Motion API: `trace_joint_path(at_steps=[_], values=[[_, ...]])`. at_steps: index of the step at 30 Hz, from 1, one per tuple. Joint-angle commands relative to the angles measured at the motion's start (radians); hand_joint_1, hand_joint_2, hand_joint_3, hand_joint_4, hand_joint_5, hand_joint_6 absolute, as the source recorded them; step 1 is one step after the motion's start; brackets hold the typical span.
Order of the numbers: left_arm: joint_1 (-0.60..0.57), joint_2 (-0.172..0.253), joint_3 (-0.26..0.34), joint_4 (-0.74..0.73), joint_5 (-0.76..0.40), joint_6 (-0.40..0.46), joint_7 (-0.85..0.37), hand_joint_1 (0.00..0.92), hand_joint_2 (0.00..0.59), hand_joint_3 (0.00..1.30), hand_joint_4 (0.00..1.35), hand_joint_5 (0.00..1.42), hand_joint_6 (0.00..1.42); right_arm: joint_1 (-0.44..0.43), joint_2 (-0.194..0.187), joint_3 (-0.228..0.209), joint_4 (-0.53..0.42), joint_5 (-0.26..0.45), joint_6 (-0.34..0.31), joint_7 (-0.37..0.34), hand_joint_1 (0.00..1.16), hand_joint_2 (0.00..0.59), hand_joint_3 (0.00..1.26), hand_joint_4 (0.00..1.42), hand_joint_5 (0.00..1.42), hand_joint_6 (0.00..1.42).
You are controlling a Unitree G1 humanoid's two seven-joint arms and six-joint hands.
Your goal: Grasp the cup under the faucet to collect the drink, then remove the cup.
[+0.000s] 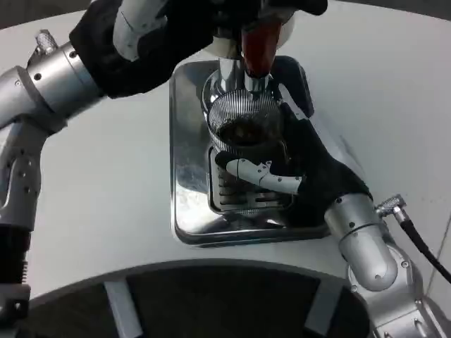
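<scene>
A ribbed clear cup with dark drink in it stands on the grate of the steel drip tray, right below the faucet spout. My right hand is open around the cup from the right, its white fingers reaching across the cup's lower front. My left hand is up at the top of the picture, open beside the reddish-brown tap handle above the cup. The left hand's fingertips are cut off by the top edge.
The drip tray sits in the middle of the white table. A dark curved panel runs along the near edge. A black cable trails from my right wrist. Bare table lies left and right of the tray.
</scene>
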Motion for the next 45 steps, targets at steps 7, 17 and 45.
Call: trace_joint_path(at_steps=[7, 17, 45], values=[[0.046, 0.045, 0.044, -0.082, -0.054, 0.125, -0.009, 0.000, 0.002, 0.10, 0.11, 0.25, 0.10, 0.028, 0.025, 0.009, -0.033, -0.010, 0.012, -0.033, 0.66, 0.189, 0.04, 0.02, 0.00, 0.00], [0.137, 0.140, 0.104, -0.143, -0.086, 0.195, -0.025, 0.000, 0.002, 0.11, 0.12, 0.26, 0.10, 0.035, 0.045, 0.010, -0.039, -0.020, 0.020, -0.050, 0.70, 0.195, 0.21, 0.21, 0.12, 0.00], [0.517, 0.302, 0.329, -0.262, -0.099, 0.197, 0.044, 0.000, 0.002, 0.12, 0.14, 0.26, 0.11, 0.067, 0.095, 0.037, -0.023, -0.107, 0.036, -0.182, 0.99, 0.199, 0.82, 0.95, 0.96, 0.96]])
